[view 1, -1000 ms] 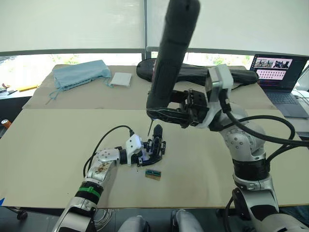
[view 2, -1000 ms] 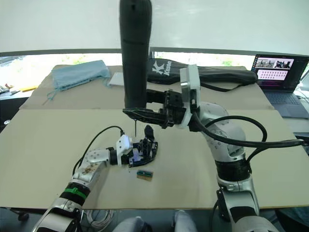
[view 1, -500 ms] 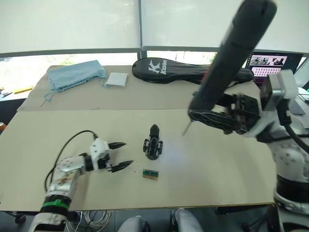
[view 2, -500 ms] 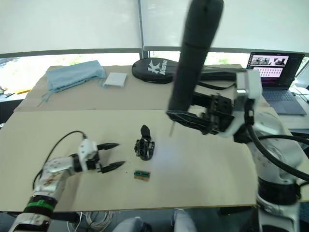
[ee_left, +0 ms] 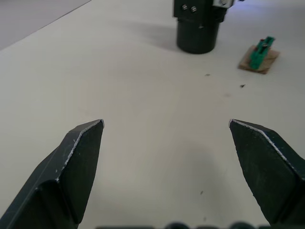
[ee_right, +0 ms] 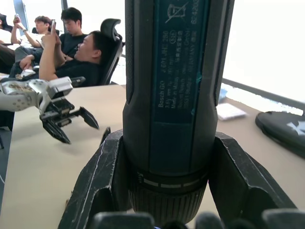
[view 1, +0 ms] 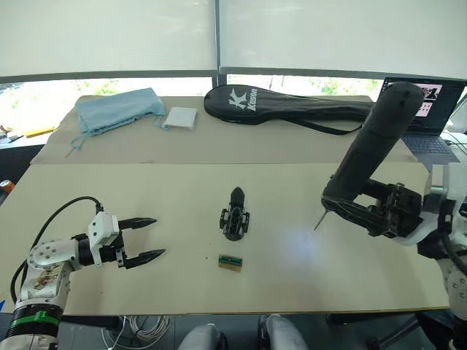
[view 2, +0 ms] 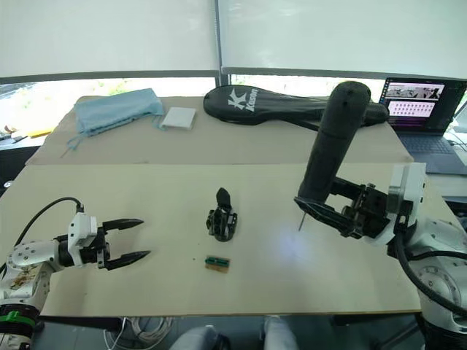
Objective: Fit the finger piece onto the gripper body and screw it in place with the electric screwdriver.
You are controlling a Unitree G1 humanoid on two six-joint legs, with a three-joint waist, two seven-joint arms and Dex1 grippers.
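Note:
The gripper body (view 1: 234, 217) stands alone mid-table, its round base (ee_left: 198, 28) on the board. The finger piece (view 1: 236, 197) sits upright on it, point up. To its left, about a hand's length away, my left gripper (view 1: 159, 236) lies low over the table, open and holding nothing; its fingers (ee_left: 81, 157) are spread wide. My right gripper (view 1: 363, 211) is shut on the electric screwdriver (view 1: 366, 153), a thick black cylinder (ee_right: 176, 95) tilted over the table's right side. Its thin bit (view 1: 319, 221) hangs above the table, well right of the body.
A small green-and-tan block (view 1: 230, 262) lies just in front of the gripper body. At the back lie a blue cloth (view 1: 117, 111), a white pad (view 1: 181, 118) and a black racket bag (view 1: 284, 102). A laptop (view 2: 419, 102) stands far right. People sit in chairs (ee_right: 71, 47) beyond the table.
My left gripper let go of the gripper body, opened and drew back to the left. My right arm swung the screwdriver off the body, rightward and lower.

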